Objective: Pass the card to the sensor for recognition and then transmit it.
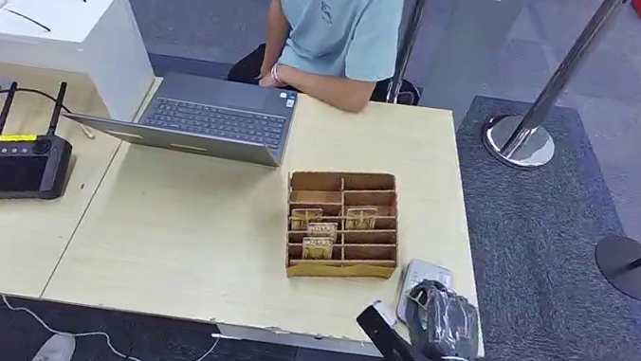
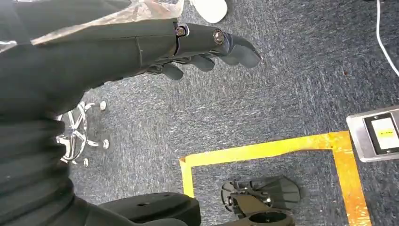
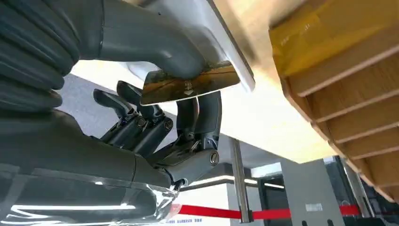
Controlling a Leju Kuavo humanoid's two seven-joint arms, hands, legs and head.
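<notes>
Pale wooden desk, white sensor at its edge. Right hand pinching card above it, thumb on top. Left hand hanging, fingers loosely curled, empty.

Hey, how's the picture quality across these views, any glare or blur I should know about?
Head view: evenly lit and sharp, the right hand casting little shadow on the table. Right wrist view: the card shows glare on its glossy face, and the wooden box close by is soft. Left wrist view: the left hand is dark but crisp.
</notes>
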